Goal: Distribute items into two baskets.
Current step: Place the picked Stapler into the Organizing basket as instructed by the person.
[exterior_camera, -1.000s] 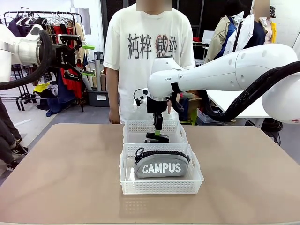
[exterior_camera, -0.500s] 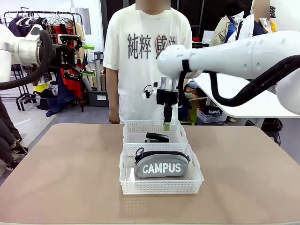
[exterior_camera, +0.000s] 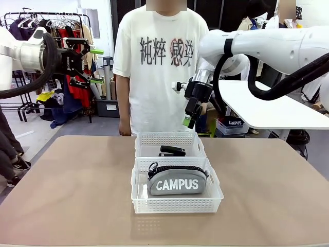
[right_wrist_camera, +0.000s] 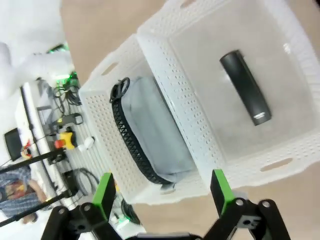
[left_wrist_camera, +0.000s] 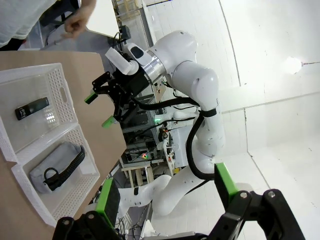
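Observation:
Two white lattice baskets stand end to end at the table's middle. The near basket [exterior_camera: 177, 206] holds the grey "CAMPUS" pouch [exterior_camera: 177, 183]. In the far basket [exterior_camera: 154, 139] lies the black stapler [exterior_camera: 172, 151]. My right gripper [exterior_camera: 189, 121] hangs open and empty above the far basket's right rear corner; its wrist view looks down between its green fingertips [right_wrist_camera: 104, 192] on the stapler [right_wrist_camera: 246, 88] and the pouch [right_wrist_camera: 150, 132]. My left gripper [exterior_camera: 95, 66] is open and empty, high at the far left; its wrist view shows the stapler [left_wrist_camera: 32, 108] and the pouch [left_wrist_camera: 57, 167].
A person in a white printed T-shirt [exterior_camera: 159, 62] stands at the table's far edge, right behind the baskets, arms down. A clothes rack [exterior_camera: 51, 31] stands back left and a white table [exterior_camera: 257, 108] back right. Bare tabletop [exterior_camera: 67, 190] lies on both sides of the baskets.
My right gripper has risen out of the far basket and swung up and to the right, leaving the stapler lying there. The left arm, pouch and baskets have not moved.

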Controlling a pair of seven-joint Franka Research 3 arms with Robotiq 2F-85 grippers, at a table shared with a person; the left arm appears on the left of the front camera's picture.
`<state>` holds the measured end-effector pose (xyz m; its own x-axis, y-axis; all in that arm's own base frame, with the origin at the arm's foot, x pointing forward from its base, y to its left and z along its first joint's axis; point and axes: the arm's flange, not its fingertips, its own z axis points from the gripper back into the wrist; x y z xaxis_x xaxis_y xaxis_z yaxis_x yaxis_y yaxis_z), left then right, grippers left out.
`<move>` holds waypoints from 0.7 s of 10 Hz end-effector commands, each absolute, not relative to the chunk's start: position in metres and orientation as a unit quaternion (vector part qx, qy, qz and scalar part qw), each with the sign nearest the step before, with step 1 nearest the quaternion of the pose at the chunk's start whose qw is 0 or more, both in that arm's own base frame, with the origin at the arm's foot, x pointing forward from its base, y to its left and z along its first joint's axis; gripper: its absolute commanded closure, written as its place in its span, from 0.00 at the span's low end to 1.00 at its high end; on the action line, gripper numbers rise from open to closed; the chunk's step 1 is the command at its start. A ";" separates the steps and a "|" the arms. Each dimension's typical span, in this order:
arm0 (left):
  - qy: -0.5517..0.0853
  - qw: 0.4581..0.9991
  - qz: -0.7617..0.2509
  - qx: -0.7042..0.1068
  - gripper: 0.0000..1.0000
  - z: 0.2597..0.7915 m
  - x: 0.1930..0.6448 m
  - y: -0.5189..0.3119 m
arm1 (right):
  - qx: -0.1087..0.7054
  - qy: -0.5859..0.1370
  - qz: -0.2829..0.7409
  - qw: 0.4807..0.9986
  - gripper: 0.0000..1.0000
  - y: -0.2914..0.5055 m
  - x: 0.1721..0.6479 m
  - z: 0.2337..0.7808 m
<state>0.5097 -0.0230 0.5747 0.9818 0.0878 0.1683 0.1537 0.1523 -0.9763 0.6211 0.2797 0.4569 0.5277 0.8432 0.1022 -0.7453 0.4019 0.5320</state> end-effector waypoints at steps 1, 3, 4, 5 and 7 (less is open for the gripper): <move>-0.094 0.752 -0.023 -0.652 0.00 0.576 0.508 -0.023 | 0.247 0.119 0.512 0.814 0.00 0.292 0.610 0.450; -0.094 0.752 -0.023 -0.652 0.00 0.576 0.508 -0.023 | 0.247 0.119 0.512 0.814 0.00 0.292 0.610 0.450; -0.094 0.752 -0.023 -0.652 0.00 0.576 0.508 -0.023 | 0.263 0.111 0.492 0.822 0.00 0.294 0.611 0.451; -0.094 0.752 -0.023 -0.652 0.00 0.576 0.508 -0.023 | 0.311 0.086 0.457 0.829 0.00 0.286 0.610 0.466; -0.094 0.752 -0.023 -0.652 0.00 0.576 0.508 -0.023 | 0.409 0.073 0.334 0.846 0.00 0.252 0.591 0.506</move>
<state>0.5097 -0.0229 0.5747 0.9818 0.0880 0.1683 0.1537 0.1523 -0.9763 0.6146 0.2731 0.4874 0.6611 0.7408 0.1192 -0.5939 0.4195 0.6864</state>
